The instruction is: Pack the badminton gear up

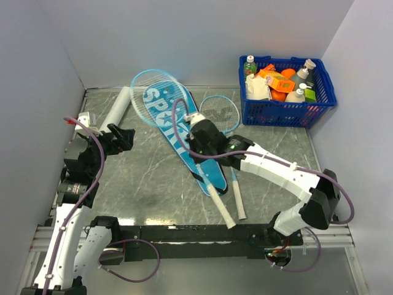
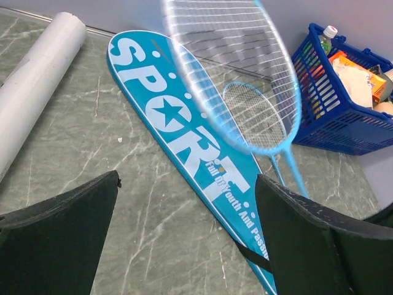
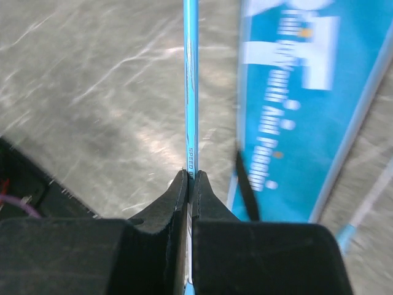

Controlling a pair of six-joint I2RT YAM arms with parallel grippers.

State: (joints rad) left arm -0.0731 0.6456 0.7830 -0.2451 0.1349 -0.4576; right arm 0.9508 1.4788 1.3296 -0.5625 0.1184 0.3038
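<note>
Right tool (image 3: 190, 176) pinches a racket (image 3: 191, 86) shaft, plain only from its wrist; left tool (image 2: 187, 179) gapes wide over the surface (image 2: 141, 233) between bag (image 2: 184, 141) and white tube (image 2: 37, 80).

The left end effector (image 2: 187, 184) holds its jaws wide apart above the bench (image 2: 80, 184). Beyond them lies the teal SPORT bag (image 2: 178, 135), with a blurred racket (image 2: 227, 61) overlapping it. A second racket (image 2: 255, 114) lies just right of the bag, the blue basket (image 2: 319, 92) far right, a white tube (image 2: 37, 80) left.
</note>
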